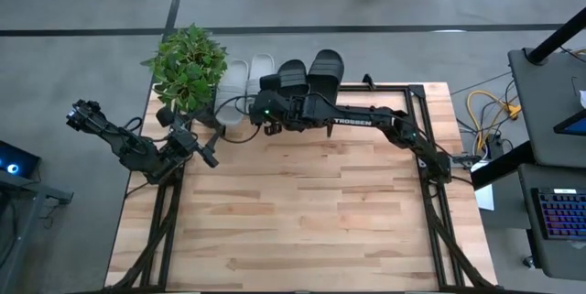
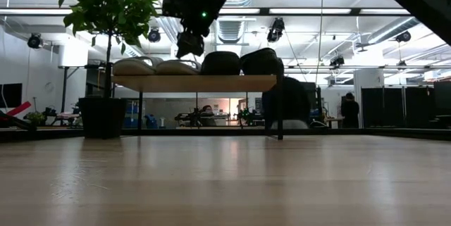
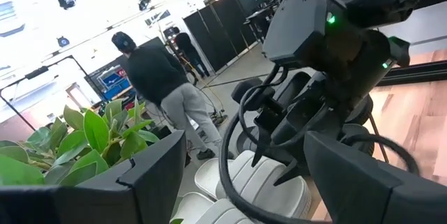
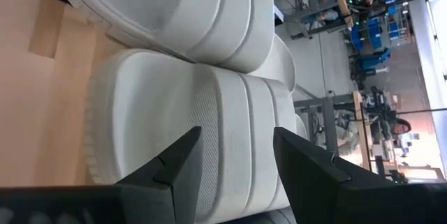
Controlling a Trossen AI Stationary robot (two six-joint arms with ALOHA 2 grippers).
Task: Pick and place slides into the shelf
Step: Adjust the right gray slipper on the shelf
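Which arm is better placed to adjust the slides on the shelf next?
Probably the right: its end effector hangs open just above the light grey slides on the shelf; the left end effector waits beside the plant.

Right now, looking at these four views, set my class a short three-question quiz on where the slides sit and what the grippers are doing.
1. True or false: all four slides rest on the shelf.
2. The right gripper hangs over: A) a light grey slide, B) a black slide, C) the potted plant.
3. Fill in: the left gripper is ____ and holds nothing.

Key: 1 true; 2 A; 3 open.
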